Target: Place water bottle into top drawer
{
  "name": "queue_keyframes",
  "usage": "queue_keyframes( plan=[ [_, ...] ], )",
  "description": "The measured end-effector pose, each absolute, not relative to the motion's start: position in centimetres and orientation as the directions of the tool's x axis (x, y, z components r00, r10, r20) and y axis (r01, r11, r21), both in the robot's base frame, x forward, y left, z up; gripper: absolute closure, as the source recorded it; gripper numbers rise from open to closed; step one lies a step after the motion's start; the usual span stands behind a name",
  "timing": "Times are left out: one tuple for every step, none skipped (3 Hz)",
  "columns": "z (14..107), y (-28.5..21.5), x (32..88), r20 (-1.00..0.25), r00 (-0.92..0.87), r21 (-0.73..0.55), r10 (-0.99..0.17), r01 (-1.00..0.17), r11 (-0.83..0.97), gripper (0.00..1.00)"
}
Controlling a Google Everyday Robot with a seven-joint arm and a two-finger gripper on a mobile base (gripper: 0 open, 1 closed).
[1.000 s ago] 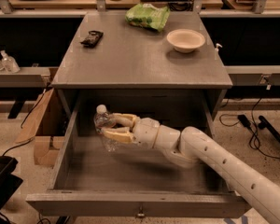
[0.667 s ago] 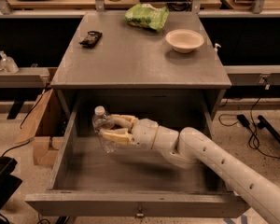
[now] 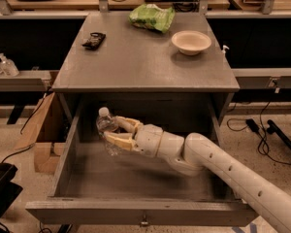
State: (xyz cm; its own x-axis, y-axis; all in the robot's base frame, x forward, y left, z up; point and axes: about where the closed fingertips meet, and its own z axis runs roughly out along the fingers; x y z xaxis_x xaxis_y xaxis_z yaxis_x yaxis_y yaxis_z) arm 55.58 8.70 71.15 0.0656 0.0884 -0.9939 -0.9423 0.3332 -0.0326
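Note:
The top drawer (image 3: pixel 136 211) is pulled wide open below the grey table top; its knob shows at the front panel. My gripper (image 3: pixel 112 132) reaches from the right into the drawer's back left part and is opening around the water bottle (image 3: pixel 106 126). The bottle is clear with a white cap, tilted with the cap up and to the left, above the drawer floor. Its lower end is partly hidden by my fingers (image 3: pixel 117 140).
On the table top (image 3: pixel 136 62) lie a green bag (image 3: pixel 152 17), a beige bowl (image 3: pixel 191 42) and a small dark object (image 3: pixel 93 39). Two tiny pump bottles (image 3: pixel 3 65) stand on a shelf at left. Cardboard box (image 3: pixel 39 135) and cables on the floor.
The view has not shifted; the gripper is opening around the bottle at about the same place in the drawer.

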Motion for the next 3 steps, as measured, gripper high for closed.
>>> queue_keyframes(
  plan=[
    [71.22,8.88,55.52,-0.994,0.066,-0.033,0.089,-0.943,0.330,0.17],
    [71.28,9.08,55.46,-0.994,0.067,-0.034,0.090,-0.945,0.326,0.00],
    [71.28,9.08,55.46,-0.994,0.067,-0.034,0.090,-0.945,0.326,0.00]
  ],
)
